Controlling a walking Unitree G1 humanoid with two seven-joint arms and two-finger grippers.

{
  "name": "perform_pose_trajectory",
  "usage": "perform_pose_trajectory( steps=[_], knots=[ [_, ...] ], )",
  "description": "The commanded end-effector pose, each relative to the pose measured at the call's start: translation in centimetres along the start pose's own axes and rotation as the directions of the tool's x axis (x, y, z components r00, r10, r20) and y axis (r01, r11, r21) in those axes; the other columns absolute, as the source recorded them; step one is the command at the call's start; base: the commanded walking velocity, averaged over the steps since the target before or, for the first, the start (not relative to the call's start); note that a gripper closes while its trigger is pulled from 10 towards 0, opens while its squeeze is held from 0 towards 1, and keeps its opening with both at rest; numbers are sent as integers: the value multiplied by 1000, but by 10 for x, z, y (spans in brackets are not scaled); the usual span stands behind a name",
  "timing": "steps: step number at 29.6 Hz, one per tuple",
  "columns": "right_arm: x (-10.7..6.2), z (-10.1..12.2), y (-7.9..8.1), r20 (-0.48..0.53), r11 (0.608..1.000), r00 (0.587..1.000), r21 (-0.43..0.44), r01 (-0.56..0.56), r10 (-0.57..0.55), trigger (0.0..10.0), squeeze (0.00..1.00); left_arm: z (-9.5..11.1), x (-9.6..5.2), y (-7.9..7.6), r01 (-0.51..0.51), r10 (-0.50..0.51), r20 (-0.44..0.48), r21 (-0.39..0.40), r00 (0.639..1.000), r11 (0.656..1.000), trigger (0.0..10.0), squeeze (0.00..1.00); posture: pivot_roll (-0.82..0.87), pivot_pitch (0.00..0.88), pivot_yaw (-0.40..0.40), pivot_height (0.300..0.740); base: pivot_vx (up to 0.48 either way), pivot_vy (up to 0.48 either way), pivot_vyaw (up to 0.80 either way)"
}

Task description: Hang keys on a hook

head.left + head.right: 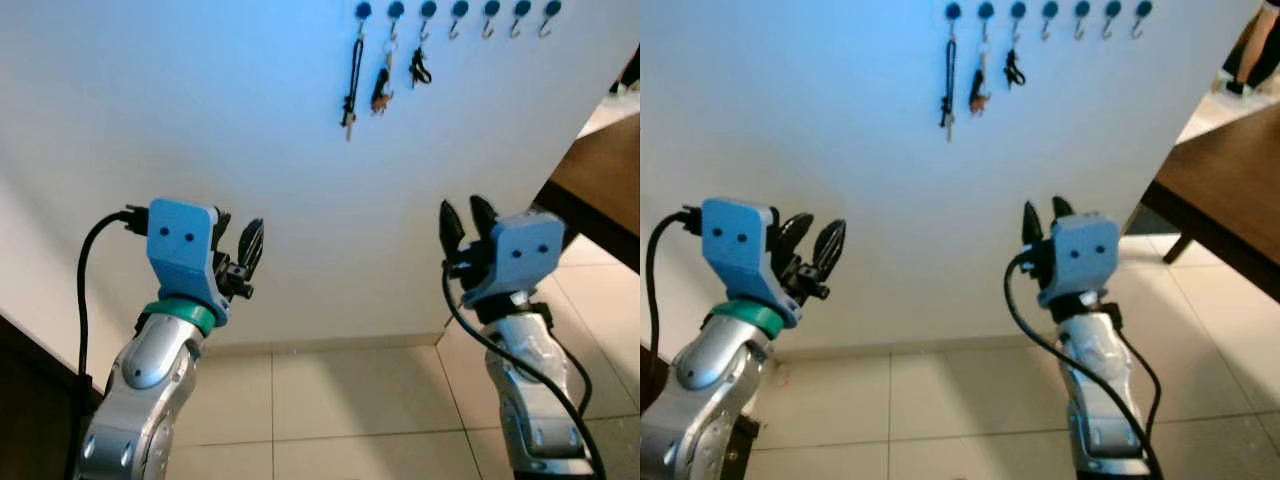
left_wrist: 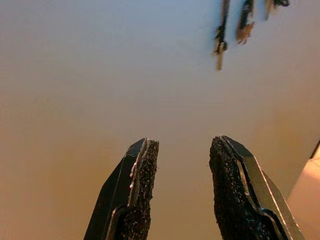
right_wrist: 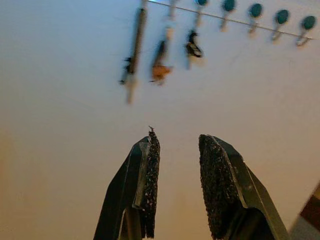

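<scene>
A row of blue-knobbed hooks (image 1: 458, 14) runs along the top of the white wall. Three sets of keys hang on the leftmost hooks: a long black strap with a key (image 1: 352, 80), a bunch with a brown charm (image 1: 382, 88) and a small black bunch (image 1: 419, 68). The same keys (image 3: 132, 55) show ahead of the right fingers. My left gripper (image 1: 240, 245) is raised low at the left, open and empty. At the right my right gripper (image 1: 467, 222) is also raised, open with nothing between its fingers. Both are well below the hooks.
Several hooks (image 1: 520, 15) to the right of the keys are bare. A dark wooden table (image 1: 1220, 190) juts in at the right, with a person's legs (image 1: 1255, 50) behind it. Tiled floor (image 1: 350, 400) lies below the wall.
</scene>
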State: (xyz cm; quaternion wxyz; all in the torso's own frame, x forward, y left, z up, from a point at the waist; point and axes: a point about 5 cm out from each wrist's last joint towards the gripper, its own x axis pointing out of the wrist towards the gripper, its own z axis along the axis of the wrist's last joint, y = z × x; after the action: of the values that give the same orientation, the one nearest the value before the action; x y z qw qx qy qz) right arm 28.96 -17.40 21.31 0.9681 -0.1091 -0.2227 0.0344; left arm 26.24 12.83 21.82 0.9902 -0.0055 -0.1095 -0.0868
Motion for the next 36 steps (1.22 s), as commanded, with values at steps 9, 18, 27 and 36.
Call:
perform_pose_trajectory(
  steps=[9,18,27,36],
  knots=[
    [0,-4,1,-14,1000,1000,0,-4,4,10000,0,-5,-1,0,-2,2,-17,4,1000,1000,10000,0,-136,27,106,740,-394,0,0],
    [0,-5,4,-25,1000,1000,12,-14,15,10000,0,-16,-1,1,8,-3,-87,58,996,998,10000,0,-133,29,108,740,-175,0,-356],
    [1,-7,13,-38,998,998,40,-42,43,10000,0,-27,3,11,-30,49,-166,115,985,993,10000,0,-133,28,112,740,0,0,-800],
    [-2,-20,36,-110,989,984,67,-131,138,10000,0,-38,6,32,-98,141,-171,238,975,966,10000,0,-131,24,116,740,0,0,-800]
  ],
)
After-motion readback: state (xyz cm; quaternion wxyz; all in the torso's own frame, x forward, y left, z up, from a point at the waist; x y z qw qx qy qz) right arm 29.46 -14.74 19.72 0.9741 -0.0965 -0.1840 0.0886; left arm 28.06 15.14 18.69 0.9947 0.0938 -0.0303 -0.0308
